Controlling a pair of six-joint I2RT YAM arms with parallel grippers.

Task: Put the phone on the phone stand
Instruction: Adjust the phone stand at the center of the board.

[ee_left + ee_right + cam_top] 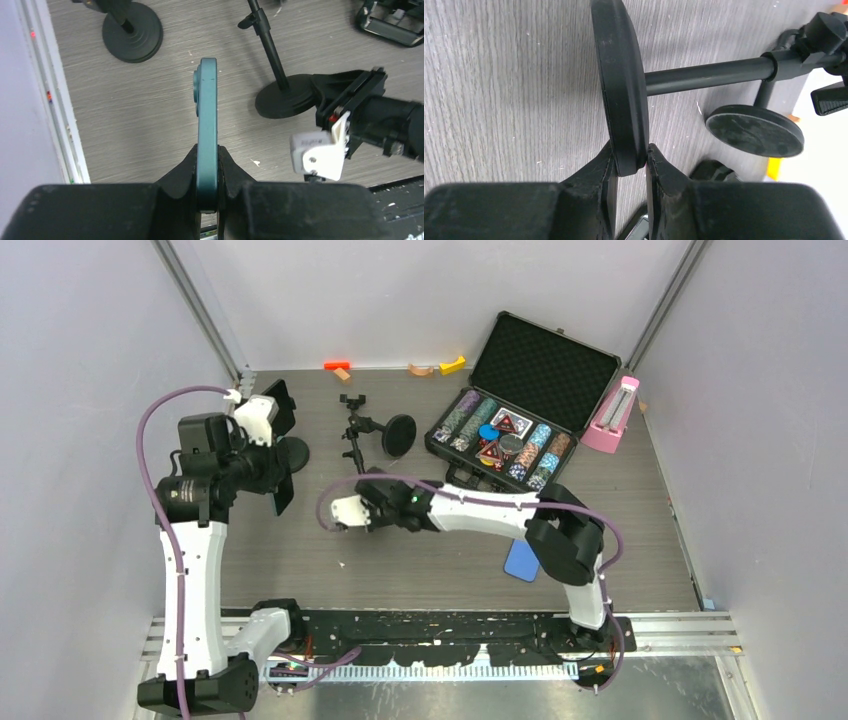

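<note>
My left pincer (207, 160) is clenched on the phone (207, 110), gripping it by one end. The phone juts straight out from the fingers, thin edge toward my wrist camera, with its long axis about level, running front to back, and nothing under it.

My right pincer (630, 156) is clamped on the phone stand (274, 55), its fingers pinching the rim of the round black base (621, 85). The pole (709, 75) runs sideways from that disc to the clamp (352, 400) at the far end. I cannot tell whether the base rests on the worktop or is a touch lifted.

The move turns on one thing: the stand lies to the right of the phone, between my two arms. The clamp sits at the pole's far end, while the phone is held about level. I judge the left arm must carry the phone rightward and turn it to meet the clamp, with the right holding the stand steady.

A second stand (132, 32) is just beside my left pincer toward the back wall, close enough to snag. Another black disc lies just beyond the held base — it is part of the same stand. My own right wrist crowds the near side of the stand. The open case (530, 390) is well apart on the right, and a blue slab (520, 560) lies by my right arm.
</note>
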